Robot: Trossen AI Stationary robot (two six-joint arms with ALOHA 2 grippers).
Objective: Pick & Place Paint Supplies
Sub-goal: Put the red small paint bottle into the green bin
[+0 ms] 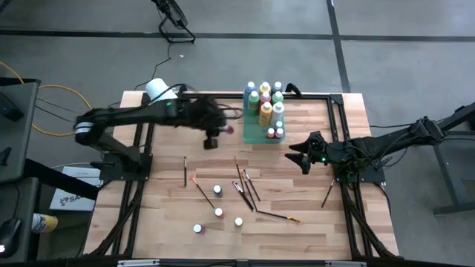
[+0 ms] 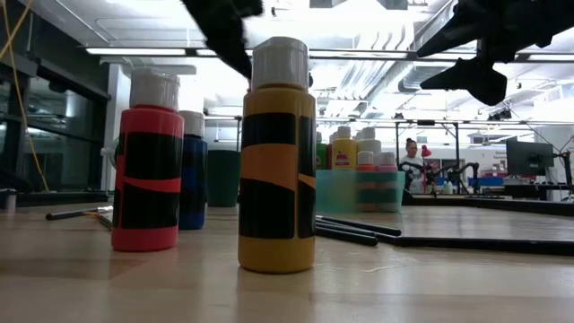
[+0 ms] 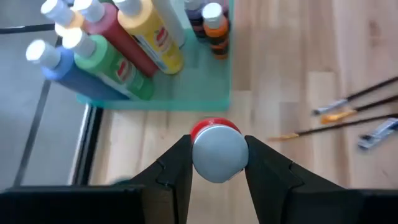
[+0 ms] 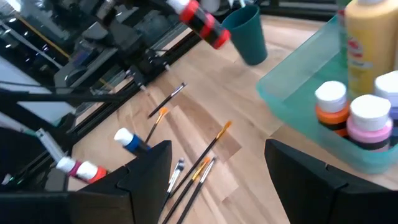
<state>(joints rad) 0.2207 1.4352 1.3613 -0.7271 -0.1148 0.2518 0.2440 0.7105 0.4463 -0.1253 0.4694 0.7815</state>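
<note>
The left gripper (image 1: 213, 138) hovered beside the green tray (image 1: 252, 133) of paint bottles (image 1: 265, 102); paintbrushes (image 1: 245, 187) lay scattered

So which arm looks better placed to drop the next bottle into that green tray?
The left. Its gripper already holds a small red bottle beside the green tray. The right gripper hangs open and empty, to the tray's right.

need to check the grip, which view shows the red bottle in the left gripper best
The left wrist view: the red bottle sits white cap first between the left gripper's fingers. The right wrist view shows it farther off, the high view only a red speck; the low view doesn't show it.
</note>
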